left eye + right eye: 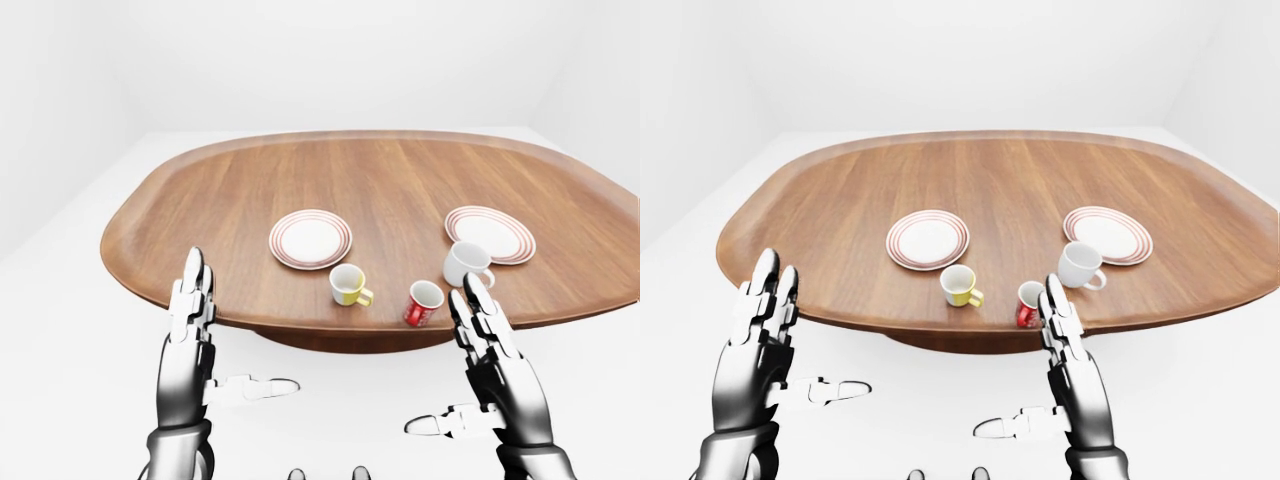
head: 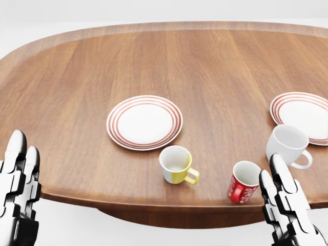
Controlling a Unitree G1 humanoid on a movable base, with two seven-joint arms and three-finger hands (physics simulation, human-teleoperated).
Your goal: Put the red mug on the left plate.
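The red mug point(image 2: 243, 188) stands upright near the table's near edge, right of centre in the head view. The left plate point(image 2: 144, 122), white with red rings, lies up and left of it. My right hand point(image 1: 492, 370) is open, fingers straight, just below and right of the red mug, not touching it. My left hand point(image 1: 192, 345) is open at the table's lower left edge, far from the mug. Both hands are empty.
A yellow-and-white mug point(image 2: 176, 165) stands between the red mug and the left plate. A white mug point(image 2: 288, 146) stands by the right plate point(image 2: 302, 114). The oval wooden table point(image 1: 380, 185) has a flat top; white floor surrounds it.
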